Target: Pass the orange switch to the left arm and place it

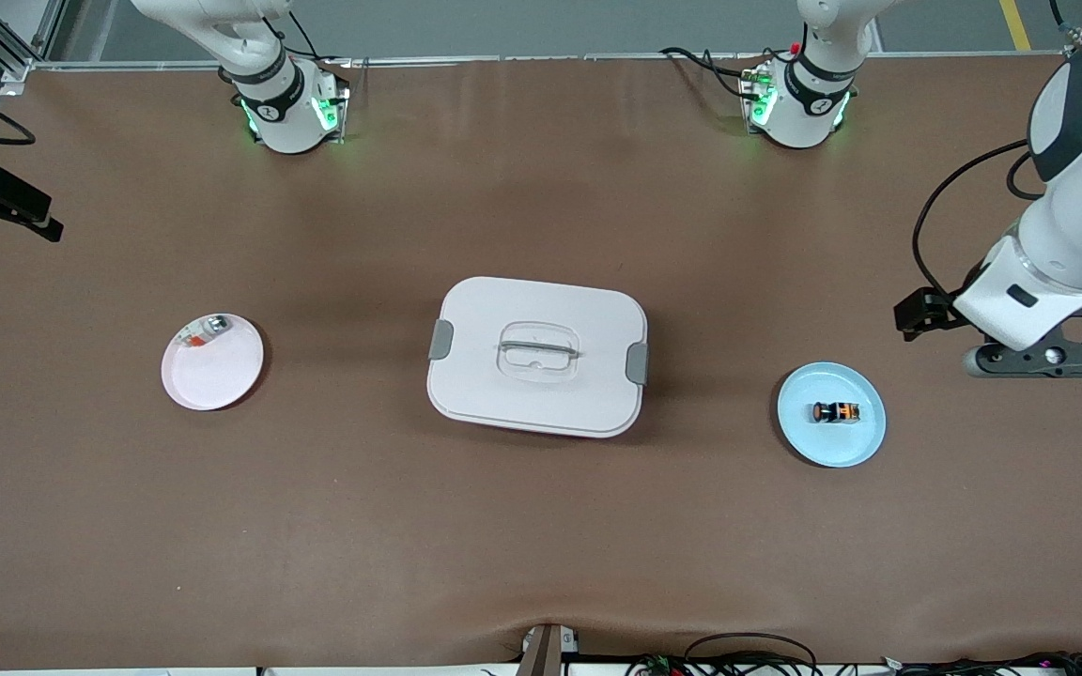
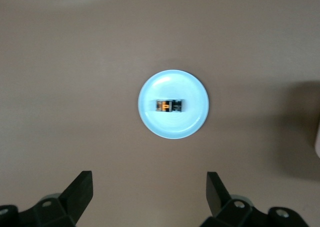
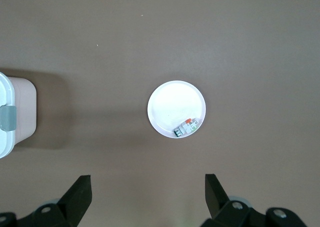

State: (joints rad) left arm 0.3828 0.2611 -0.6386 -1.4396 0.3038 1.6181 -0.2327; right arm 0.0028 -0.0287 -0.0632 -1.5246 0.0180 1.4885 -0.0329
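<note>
The orange switch (image 1: 834, 411) lies on its side in the middle of a light blue plate (image 1: 856, 441), toward the left arm's end of the table. The left wrist view looks straight down on the switch (image 2: 169, 106) and the plate (image 2: 172, 84). My left gripper (image 2: 148, 179) hangs high above the table beside that plate, open and empty. The white box (image 1: 537, 355) stands shut at the table's middle. My right gripper (image 3: 147, 182) is high over the table beside a pale pink plate (image 3: 172, 99), open with nothing between its fingers.
The pink plate (image 1: 217, 376) sits toward the right arm's end of the table and carries a small silvery-and-orange bit (image 1: 206, 330) at its rim. The box's corner and grey latch (image 3: 7, 118) show in the right wrist view. Brown tabletop surrounds everything.
</note>
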